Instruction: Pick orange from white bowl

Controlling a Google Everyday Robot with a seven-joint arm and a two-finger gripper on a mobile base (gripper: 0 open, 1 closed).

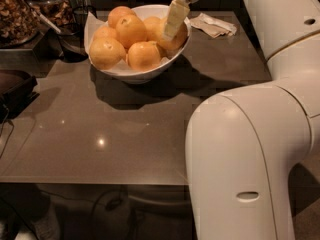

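Note:
The white bowl [131,73] stands at the back of the table, lined with white paper and holding several oranges. My gripper [173,20] comes down from the top toward the bowl's right side. It is still above the orange [176,40] there and hides part of it. A large pale orange [106,53] lies at the bowl's front left, with a deeper-orange one [144,55] beside it.
My white arm [250,149] fills the right foreground. A crumpled napkin [214,25] lies right of the bowl. Glass jars of nuts [17,14] and a dark tray [15,86] stand at the left. The grey table [100,139] runs toward the front.

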